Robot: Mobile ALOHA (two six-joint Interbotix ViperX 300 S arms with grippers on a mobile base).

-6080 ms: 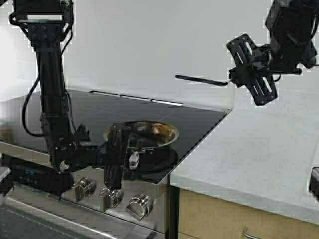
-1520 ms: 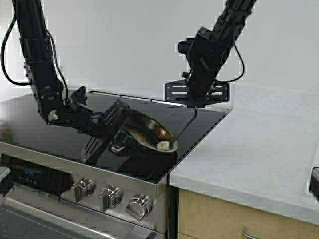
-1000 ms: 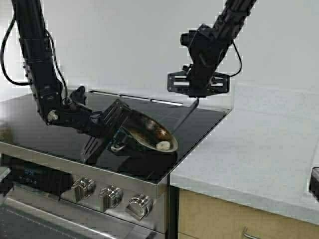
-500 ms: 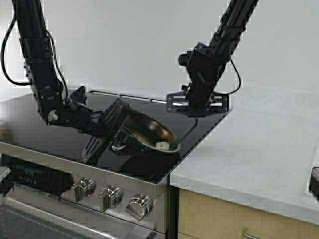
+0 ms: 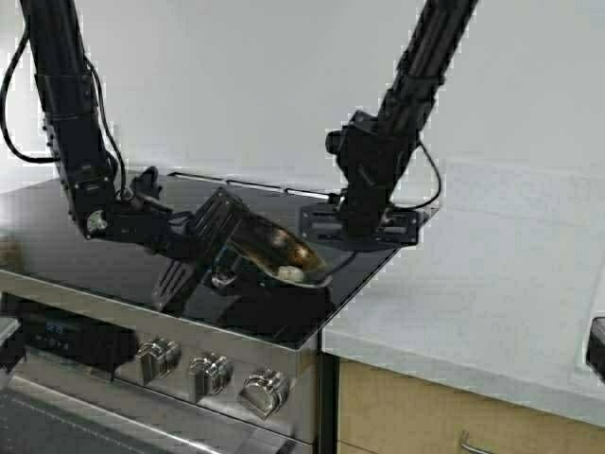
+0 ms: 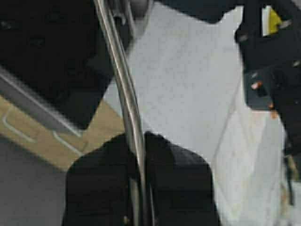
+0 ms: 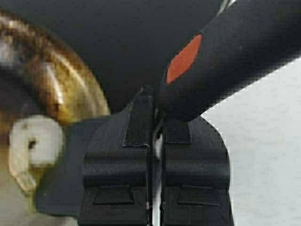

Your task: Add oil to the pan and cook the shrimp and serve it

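My left gripper [image 5: 219, 244] is shut on the handle of the pan [image 5: 284, 249] and holds it tilted above the black cooktop, its low rim toward the counter. In the left wrist view the steel handle loop [image 6: 123, 89] runs between the closed fingers [image 6: 174, 165]. The pale curled shrimp [image 5: 291, 273] lies at the low rim of the browned inside. My right gripper [image 5: 357, 227] is shut on a black spatula [image 7: 225, 61] with an orange dot. Its blade [image 7: 63, 181] lies right beside the shrimp [image 7: 32, 147] at the pan [image 7: 56, 84] rim. The oil is out of view.
The glass cooktop [image 5: 113, 227] ends at the front in a steel panel with three knobs [image 5: 213, 374]. A pale stone countertop [image 5: 492, 284] runs to the right, over a wooden cabinet [image 5: 425, 416]. A white wall closes off the back.
Six seconds ago the pan sat flat and the right arm hung high. The pan is now lifted and tilted. Over the last second the right gripper came down, bringing the spatula to the shrimp.
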